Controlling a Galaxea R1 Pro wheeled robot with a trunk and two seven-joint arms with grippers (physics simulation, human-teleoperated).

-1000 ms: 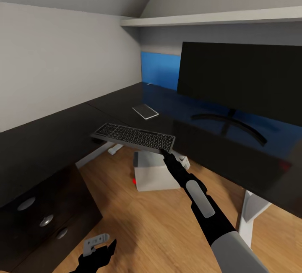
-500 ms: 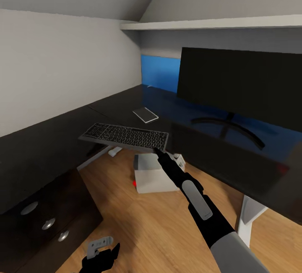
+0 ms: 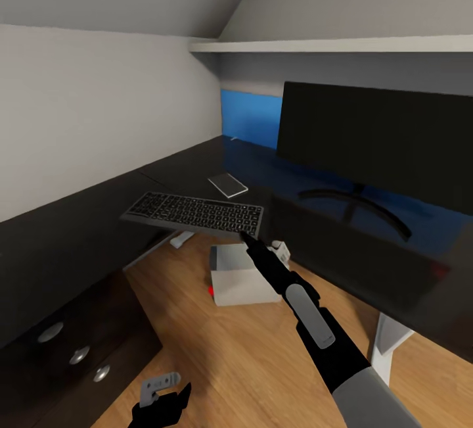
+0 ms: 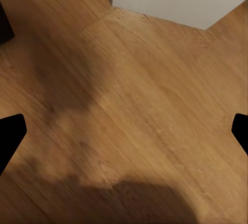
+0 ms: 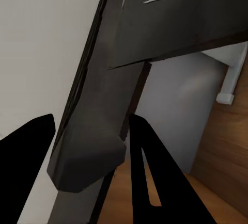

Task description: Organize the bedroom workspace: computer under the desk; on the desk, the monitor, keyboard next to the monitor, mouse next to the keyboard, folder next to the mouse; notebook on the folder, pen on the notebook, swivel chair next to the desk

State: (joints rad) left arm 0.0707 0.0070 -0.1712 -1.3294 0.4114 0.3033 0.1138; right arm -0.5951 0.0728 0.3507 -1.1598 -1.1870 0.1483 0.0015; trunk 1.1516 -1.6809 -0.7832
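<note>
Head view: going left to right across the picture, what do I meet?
Drawer unit → keyboard, held at its corner by the right gripper → computer on the floor → monitor on the desk.

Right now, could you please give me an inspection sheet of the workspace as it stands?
Surface: the black desk has bare top around the monitor.
Job's things: the monitor stands on the desk; the keyboard is held in the air at the desk's inner corner, one end gripped; the computer sits on the floor under the desk.
Clutter: a small flat white-edged item lies on the desk behind the keyboard.
Grippers: the right gripper is shut on the keyboard's end; the left gripper is open over the wood floor.
Cables: nothing seen.
Surroundings: white wall, blue back panel, shelf above.
</note>
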